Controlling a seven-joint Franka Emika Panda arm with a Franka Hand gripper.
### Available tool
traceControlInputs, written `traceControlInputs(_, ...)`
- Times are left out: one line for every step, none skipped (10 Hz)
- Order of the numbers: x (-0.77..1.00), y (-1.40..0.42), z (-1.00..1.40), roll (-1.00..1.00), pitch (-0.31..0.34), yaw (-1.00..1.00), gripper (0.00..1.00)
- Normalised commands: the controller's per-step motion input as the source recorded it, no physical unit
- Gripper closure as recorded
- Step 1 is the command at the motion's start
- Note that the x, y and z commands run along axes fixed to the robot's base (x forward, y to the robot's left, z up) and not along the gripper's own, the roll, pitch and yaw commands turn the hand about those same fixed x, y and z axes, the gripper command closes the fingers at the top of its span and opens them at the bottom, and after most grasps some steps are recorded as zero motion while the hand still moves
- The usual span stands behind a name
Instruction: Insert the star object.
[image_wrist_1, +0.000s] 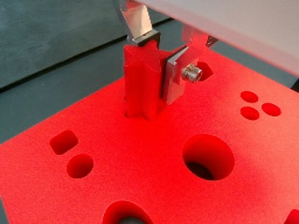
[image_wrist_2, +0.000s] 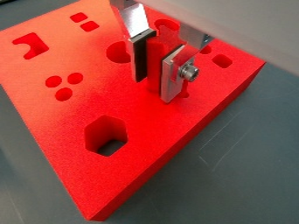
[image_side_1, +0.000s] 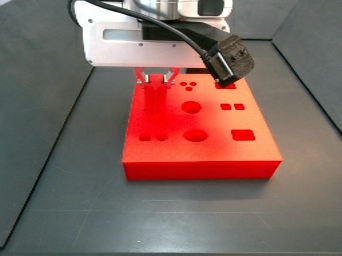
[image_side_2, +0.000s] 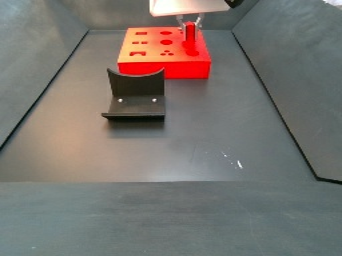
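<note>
The star object (image_wrist_1: 140, 92) is a slim red peg standing upright between my fingers. Its lower end meets the top of the large red block (image_wrist_1: 117, 175) at a hole; how deep it sits is hidden. My gripper (image_wrist_1: 158, 66) is shut on the peg's upper part, with one silver finger (image_wrist_1: 142, 26) on each side. The same grip shows in a wrist view (image_wrist_2: 156, 72), with the peg (image_wrist_2: 158, 54) over the block (image_wrist_2: 163, 149). In both side views the gripper (image_side_1: 160, 76) (image_side_2: 191, 22) hangs over the block (image_side_1: 201, 140) (image_side_2: 160, 66) with the peg (image_side_1: 156, 97) (image_side_2: 191, 41) below it.
The block has other shaped holes, among them a round one (image_wrist_1: 208, 157) and a hexagonal one (image_wrist_2: 107, 138). A dark grey curved holder (image_side_2: 134, 95) stands on the dark floor in front of the block. Dark walls (image_side_2: 40, 90) enclose the floor.
</note>
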Motion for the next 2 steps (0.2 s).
traceControlInputs(0.07,0.00,-0.11,-0.11,-0.029,-0.03,1.00)
traceControlInputs(0.00,0.00,0.00,0.00,0.000,0.00,1.00)
